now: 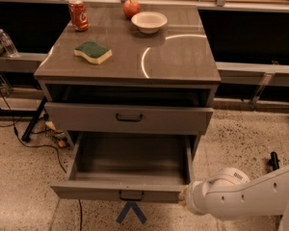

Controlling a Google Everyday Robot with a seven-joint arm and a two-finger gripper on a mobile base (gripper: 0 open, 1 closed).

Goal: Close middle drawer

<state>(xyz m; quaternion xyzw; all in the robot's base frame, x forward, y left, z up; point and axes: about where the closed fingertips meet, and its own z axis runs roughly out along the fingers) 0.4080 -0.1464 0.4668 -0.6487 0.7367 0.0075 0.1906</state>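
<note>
The middle drawer (94, 191) is pulled far out of the grey cabinet. Its deep grey box is empty and its front has a small dark bar handle (131, 195). Above it, the taller-fronted top drawer (82, 116) stands slightly out. The lowest drawer is hidden under the open one. My gripper (184, 197) is at the end of the white arm (241, 196), against the right end of the middle drawer's front, low near the floor.
On the cabinet top (178, 57) are a green-and-yellow sponge (92, 52), a red can (78, 14), an apple (131, 8) and a white bowl (149, 21). Cables (36, 141) lie on the floor at left. A blue mark (131, 212) is on the floor in front.
</note>
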